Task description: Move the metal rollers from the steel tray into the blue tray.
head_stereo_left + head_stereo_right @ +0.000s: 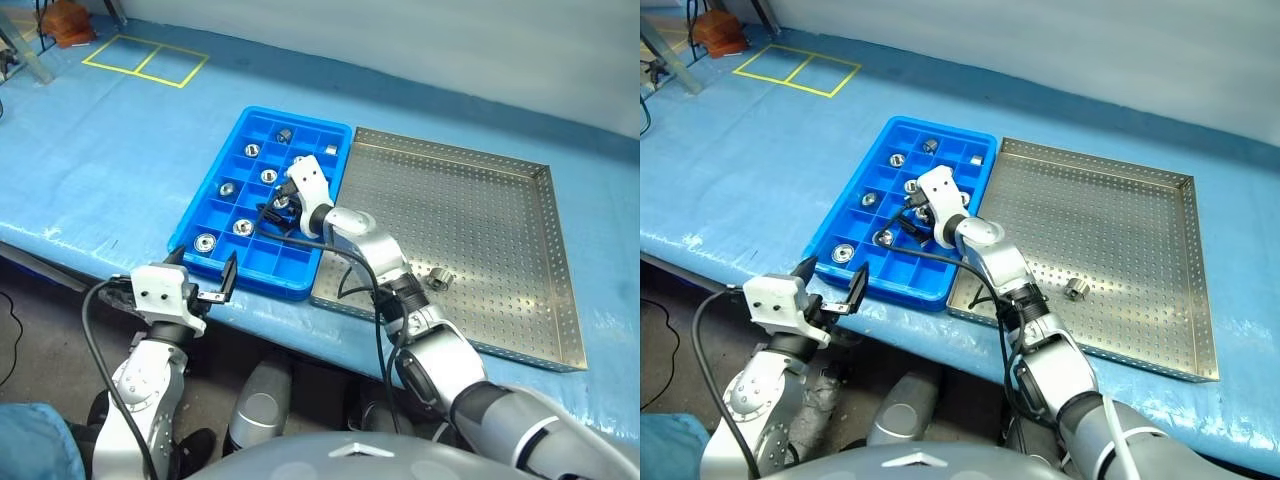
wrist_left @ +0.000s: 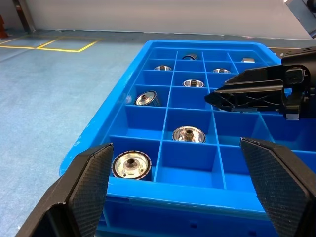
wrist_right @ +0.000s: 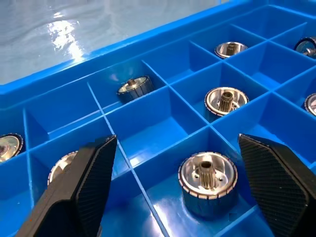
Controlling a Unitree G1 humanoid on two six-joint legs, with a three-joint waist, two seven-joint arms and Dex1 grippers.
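My right gripper (image 3: pixel 173 192), spread wide and empty over the blue tray (image 1: pixel 190 225), must swing right and nearer to the last roller (image 1: pixel 439 279) on the steel tray (image 1: pixel 500 200).

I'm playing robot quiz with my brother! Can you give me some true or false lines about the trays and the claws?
1. One roller still lies in the steel tray. True.
2. The blue tray is empty. False: several of its compartments hold rollers.
3. The right claw is open over the blue tray. True.
4. The left claw holds a roller. False: it is open and holds nothing.
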